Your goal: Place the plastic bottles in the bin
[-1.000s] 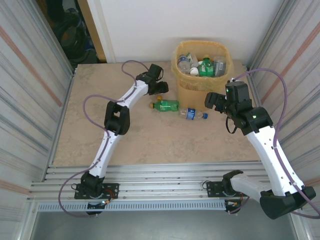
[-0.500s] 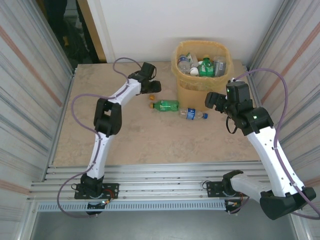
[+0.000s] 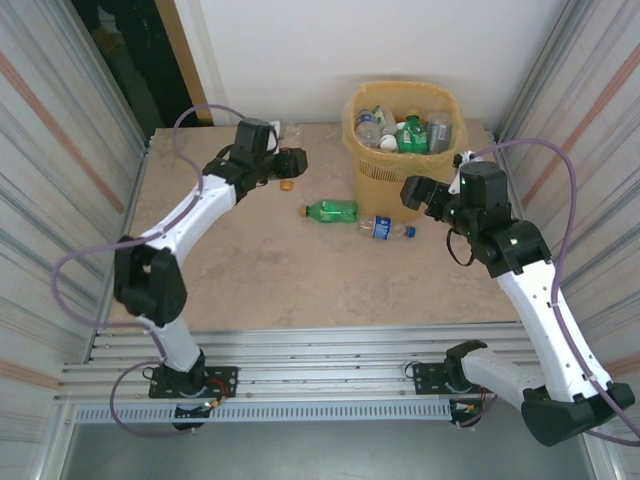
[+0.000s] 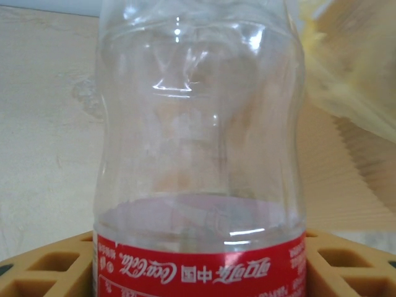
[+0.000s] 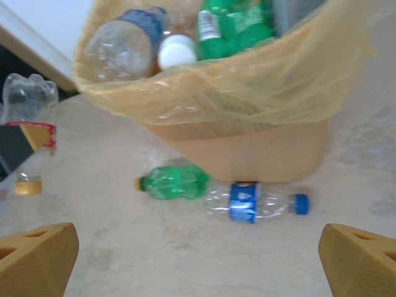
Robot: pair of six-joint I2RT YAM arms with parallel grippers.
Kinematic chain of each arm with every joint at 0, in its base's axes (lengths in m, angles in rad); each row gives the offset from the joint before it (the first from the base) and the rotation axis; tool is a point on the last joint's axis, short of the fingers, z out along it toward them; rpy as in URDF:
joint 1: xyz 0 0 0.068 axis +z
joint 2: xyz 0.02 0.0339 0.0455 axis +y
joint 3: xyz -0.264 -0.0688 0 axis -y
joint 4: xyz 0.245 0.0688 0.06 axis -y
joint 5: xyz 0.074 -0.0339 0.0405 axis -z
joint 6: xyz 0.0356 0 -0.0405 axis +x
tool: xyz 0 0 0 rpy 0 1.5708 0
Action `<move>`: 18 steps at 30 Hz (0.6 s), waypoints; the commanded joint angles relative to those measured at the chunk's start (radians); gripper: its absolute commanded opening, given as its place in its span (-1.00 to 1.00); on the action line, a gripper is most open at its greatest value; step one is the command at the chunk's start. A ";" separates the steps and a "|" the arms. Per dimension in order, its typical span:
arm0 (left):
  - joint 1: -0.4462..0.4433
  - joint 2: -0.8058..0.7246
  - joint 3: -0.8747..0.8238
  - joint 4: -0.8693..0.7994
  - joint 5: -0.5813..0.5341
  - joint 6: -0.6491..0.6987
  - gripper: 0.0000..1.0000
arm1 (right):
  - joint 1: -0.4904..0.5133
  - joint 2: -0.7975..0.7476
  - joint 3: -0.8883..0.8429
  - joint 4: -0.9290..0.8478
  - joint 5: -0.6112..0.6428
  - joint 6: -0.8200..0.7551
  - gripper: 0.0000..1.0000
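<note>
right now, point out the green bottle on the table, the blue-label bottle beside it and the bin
green bottle (image 3: pixel 338 211), top external view, middle of its body
blue-label bottle (image 3: pixel 383 228), top external view, its blue label
bin (image 3: pixel 385 182), top external view, front lattice wall

The top camera looks down from above the table's (image 3: pixel 300 280) near edge, over its whole top. The left wrist camera sits very close to a clear bottle (image 4: pixel 198 124). The right wrist camera faces the bin (image 5: pixel 247 154) from low nearby; the top view shares both.
</note>
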 commanded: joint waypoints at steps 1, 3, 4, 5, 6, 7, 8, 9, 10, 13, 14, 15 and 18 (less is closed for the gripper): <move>-0.006 -0.125 -0.103 0.086 0.120 -0.012 -0.11 | 0.007 0.005 -0.010 0.126 -0.128 0.067 0.95; -0.010 -0.193 -0.168 0.122 0.160 -0.024 -0.10 | 0.018 0.023 -0.012 0.184 -0.173 0.090 0.96; -0.014 -0.226 -0.199 0.141 0.177 -0.032 -0.11 | 0.025 0.034 -0.012 0.216 -0.196 0.103 0.95; -0.019 -0.258 -0.227 0.161 0.191 -0.040 -0.11 | 0.031 0.045 -0.010 0.244 -0.216 0.112 0.95; -0.024 -0.285 -0.251 0.180 0.200 -0.047 -0.11 | 0.041 0.057 -0.007 0.272 -0.233 0.121 0.95; -0.029 -0.313 -0.278 0.204 0.209 -0.058 -0.11 | 0.052 0.073 -0.002 0.296 -0.250 0.130 0.95; -0.037 -0.339 -0.305 0.230 0.217 -0.068 -0.11 | 0.065 0.091 0.006 0.320 -0.262 0.136 0.95; -0.044 -0.359 -0.324 0.252 0.224 -0.077 -0.11 | 0.078 0.108 0.016 0.335 -0.270 0.140 0.95; -0.053 -0.380 -0.343 0.277 0.229 -0.084 -0.11 | 0.096 0.127 0.028 0.352 -0.276 0.142 0.95; -0.083 -0.425 -0.386 0.331 0.231 -0.096 -0.11 | 0.146 0.184 0.069 0.395 -0.290 0.140 0.95; -0.091 -0.435 -0.397 0.346 0.233 -0.102 -0.11 | 0.164 0.206 0.087 0.406 -0.296 0.135 0.95; -0.096 -0.442 -0.406 0.364 0.237 -0.112 -0.11 | 0.178 0.221 0.103 0.410 -0.301 0.131 0.95; -0.106 -0.454 -0.423 0.406 0.259 -0.136 -0.11 | 0.221 0.273 0.149 0.421 -0.311 0.108 0.95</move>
